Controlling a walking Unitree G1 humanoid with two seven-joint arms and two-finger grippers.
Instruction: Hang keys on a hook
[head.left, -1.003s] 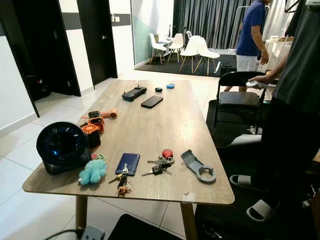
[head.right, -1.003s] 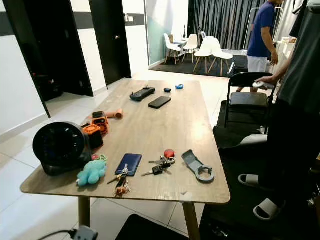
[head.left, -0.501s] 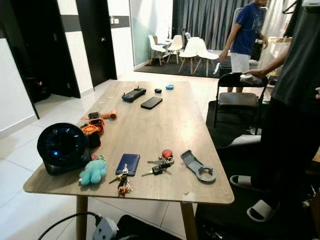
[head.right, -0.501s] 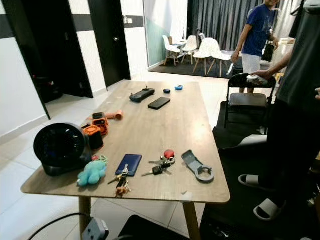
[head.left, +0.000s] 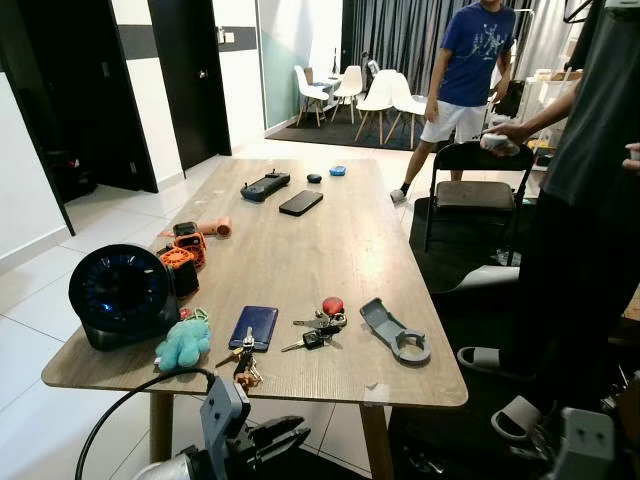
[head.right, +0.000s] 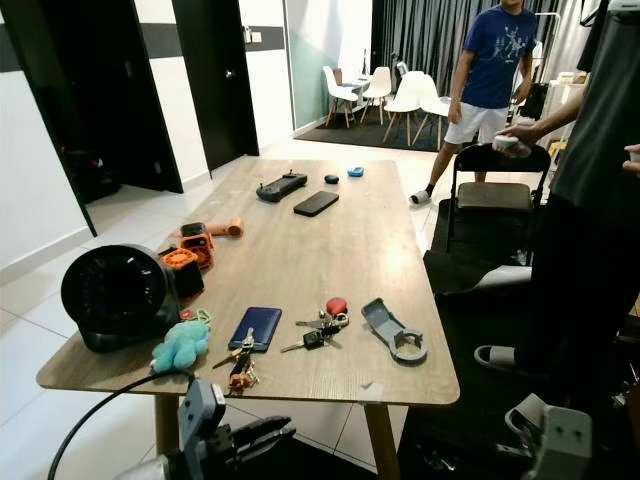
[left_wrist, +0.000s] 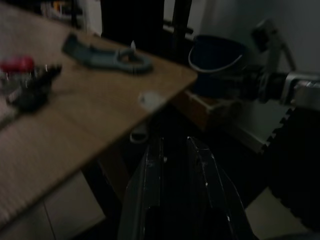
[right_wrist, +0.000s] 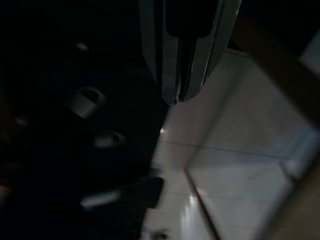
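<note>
A bunch of keys with a red fob (head.left: 321, 324) lies near the front of the wooden table (head.left: 330, 240). A second key bunch (head.left: 245, 361) lies by a dark blue phone (head.left: 255, 326). A grey hook-shaped piece (head.left: 394, 333) rests to the right of the keys. My left gripper (head.left: 288, 436) is just in front of the table's front edge, open a little and holding nothing. In the left wrist view its fingers (left_wrist: 153, 156) point past the table corner. My right gripper (right_wrist: 175, 99) hangs low over the floor, its tips together. The right wrist (head.left: 584, 446) is at the bottom right.
A black round fan (head.left: 123, 295), a teal plush toy (head.left: 183, 343) and orange gadgets (head.left: 185, 247) occupy the table's left side. A phone (head.left: 301, 203) and controller (head.left: 265, 185) lie further back. One person (head.left: 580, 190) stands close on the right. Another (head.left: 465, 70) stands behind a folding chair (head.left: 477, 190).
Both my arms have risen into view at the bottom of the eye views. The person in blue has stepped leftward behind the chair. The table's objects have not moved.
</note>
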